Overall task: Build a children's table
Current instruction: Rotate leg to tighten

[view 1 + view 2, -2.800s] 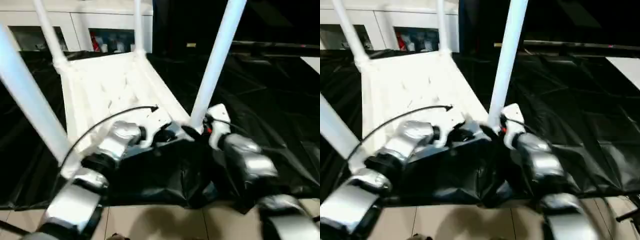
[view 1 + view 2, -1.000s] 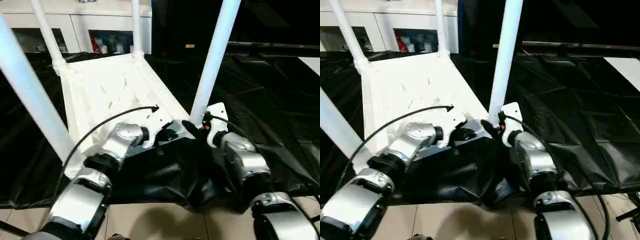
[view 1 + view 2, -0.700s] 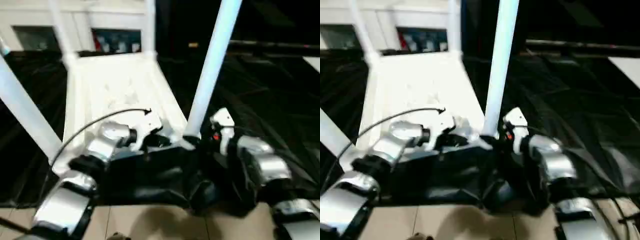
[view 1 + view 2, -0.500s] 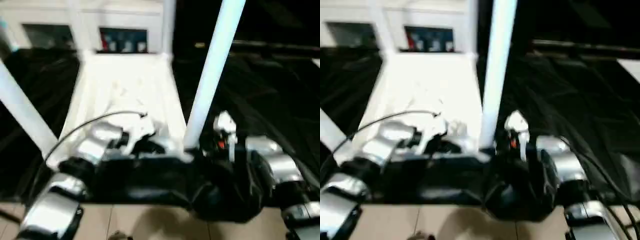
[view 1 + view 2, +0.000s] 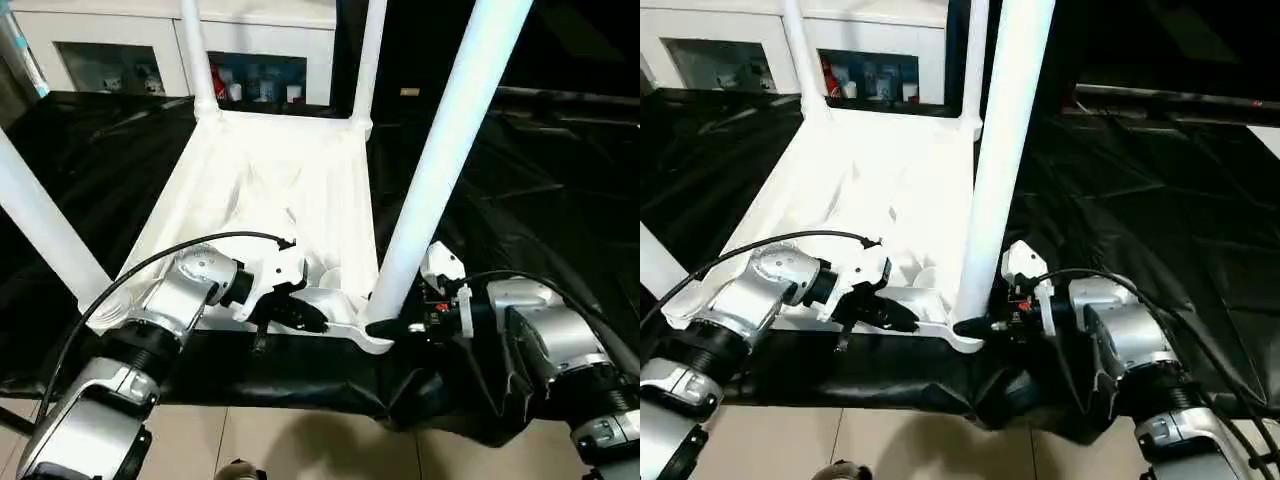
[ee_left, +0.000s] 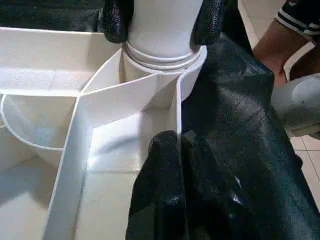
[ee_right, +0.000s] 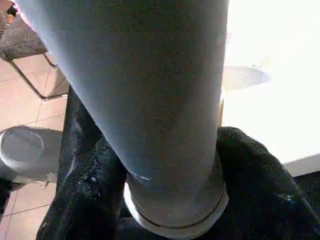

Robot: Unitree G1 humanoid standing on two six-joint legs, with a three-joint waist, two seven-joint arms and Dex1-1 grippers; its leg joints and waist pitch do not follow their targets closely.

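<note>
Tabletop, white plastic, lies upside down on black sheeting that covers the bench, ribbed underside facing up. No brand, label or writing readable anywhere. Count: one tabletop, four white tube legs, all four standing upright in the corner sockets. Far left leg and far right leg at the far corners, near left leg at the near left corner, near right leg at the near right corner socket.

Right end effector is pinching the near right leg at its base, just above the socket; in the right wrist view its two black fingers press against both sides of the tube. Left end effector sits at the tabletop's near edge, just beside the same corner; its fingers look pressed together over the rim wall with a fold of black sheeting against them. Two silver forearms, one black cable arcing over the left wrist.

White cabinet with glass doors behind the bench, small items inside too blurred to read. A person's bare legs below shorts with a striped hem show in the left wrist view. Tiled floor below the bench edge.
</note>
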